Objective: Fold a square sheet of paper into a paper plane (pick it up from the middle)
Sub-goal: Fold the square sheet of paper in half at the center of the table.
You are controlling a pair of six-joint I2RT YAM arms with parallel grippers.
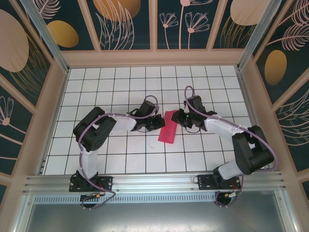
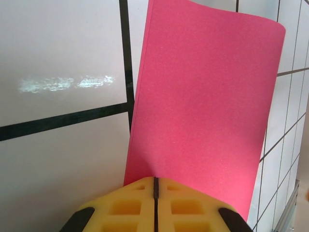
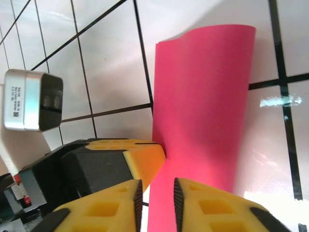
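The square sheet of paper (image 1: 168, 126) is magenta-pink, doubled over into a narrow rectangle on the white tiled table (image 1: 120, 150) between the two arms. Its upper layer bows up a little at one end (image 2: 270, 29). My left gripper (image 1: 158, 122) is shut, and its yellow tips (image 2: 155, 180) meet the paper's long left edge; nothing sits in the slit between the jaws. The same tips (image 3: 152, 154) overlap that edge in the right wrist view. My right gripper (image 1: 182, 118) hovers over the paper's right side, jaws a narrow gap apart (image 3: 157, 198) with pink paper (image 3: 203, 96) below them.
Wooden walls with dark patterned panels close in the tiled floor on three sides. An aluminium rail (image 1: 154, 182) carries both arm bases at the near edge. The left arm's grey wrist camera (image 3: 34, 100) sits close beside the left gripper.
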